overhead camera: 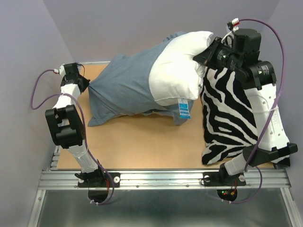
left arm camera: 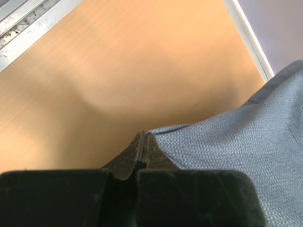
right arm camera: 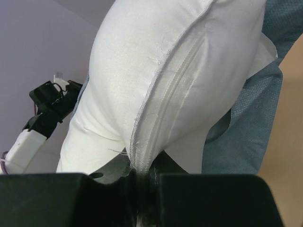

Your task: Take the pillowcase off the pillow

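Note:
The blue-grey pillowcase lies across the back of the table, plain side showing, and covers the left half of the white pillow. The pillow's right half sticks out bare, its small blue tag hanging at the front edge. My left gripper is shut on the pillowcase's left corner. My right gripper is shut on the pillow's seamed right edge and holds it raised. The pillowcase also shows in the right wrist view.
A black-and-white zebra-print cushion lies on the right of the table under my right arm. The wooden tabletop is bare in front of the pillow. Grey walls close in at the back and left.

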